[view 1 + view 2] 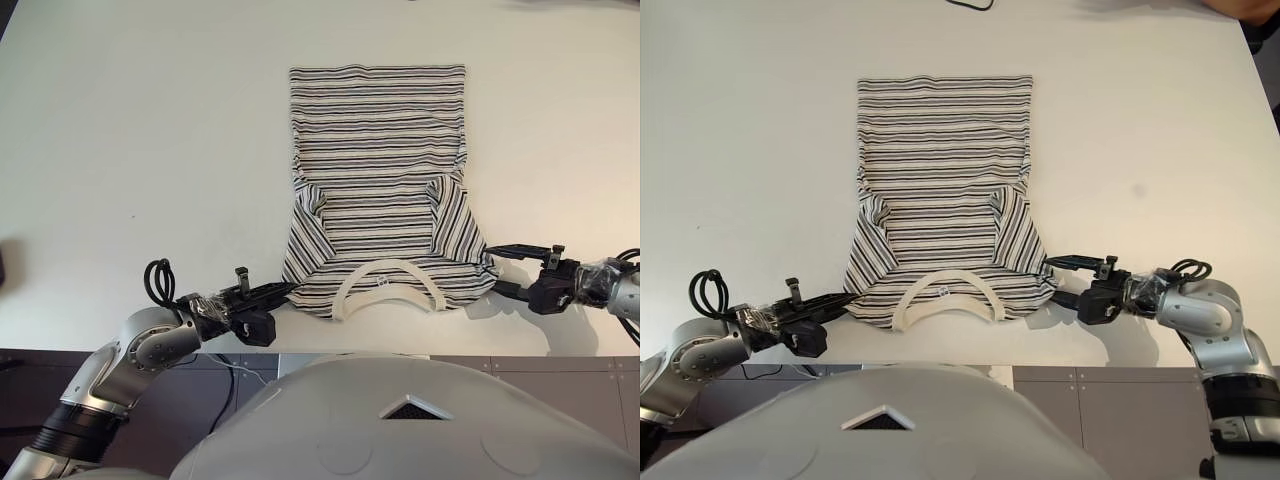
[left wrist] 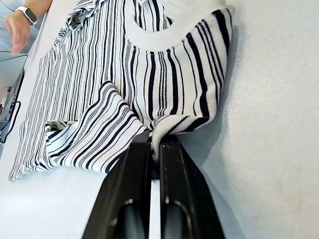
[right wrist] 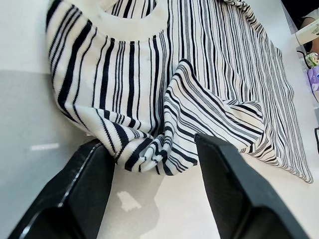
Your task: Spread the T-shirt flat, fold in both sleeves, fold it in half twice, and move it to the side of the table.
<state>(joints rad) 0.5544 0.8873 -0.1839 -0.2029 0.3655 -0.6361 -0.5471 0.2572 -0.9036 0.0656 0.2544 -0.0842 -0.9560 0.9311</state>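
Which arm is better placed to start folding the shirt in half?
Left: the left jaws are shut on the shirt at its near corner; the right jaws stand open around the other corner, so that side must close first.

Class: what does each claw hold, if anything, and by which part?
Left claw pinches the T-shirt at its near shoulder corner; right claw stands open around the other corner, holding nothing.
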